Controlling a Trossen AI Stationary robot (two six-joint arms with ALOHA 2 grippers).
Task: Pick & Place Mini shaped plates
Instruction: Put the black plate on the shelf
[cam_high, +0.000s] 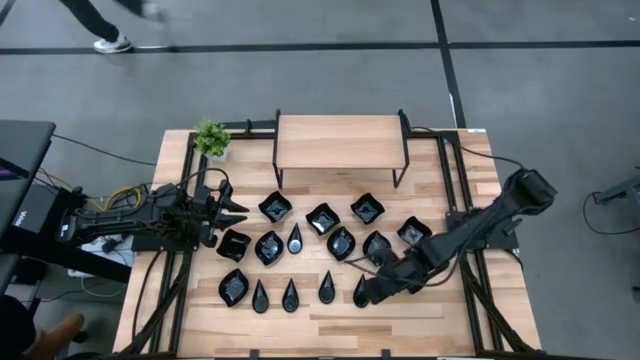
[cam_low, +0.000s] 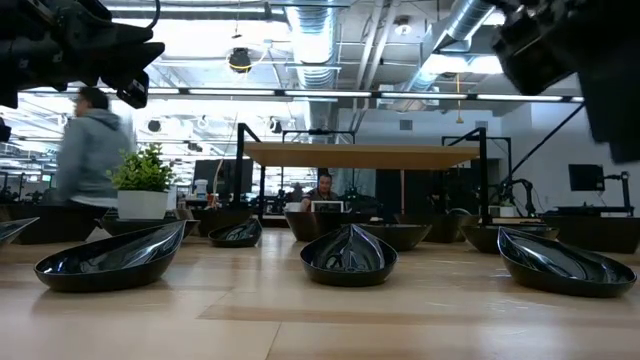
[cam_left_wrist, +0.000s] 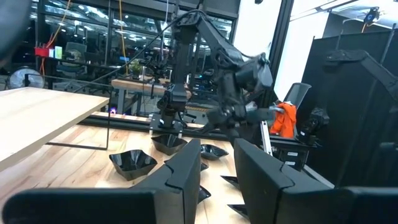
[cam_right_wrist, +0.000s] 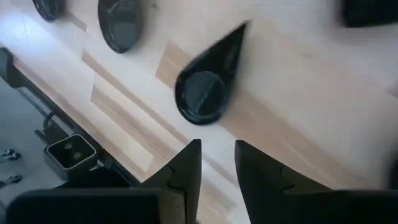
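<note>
Hovering just above a teardrop plate near the table's front edge, the right gripper holds nothing, fingers narrowly parted, while the left gripper, likewise narrowly parted and empty, waits beside the remaining mini shaped plates.

— What's on the table?
— Glossy black mini plates, upright and spread over the middle in rough rows, none stacked that I can see.
— Shapes?
— Wavy-edged squares toward the back, teardrops along the front, leaf ovals too.
</note>
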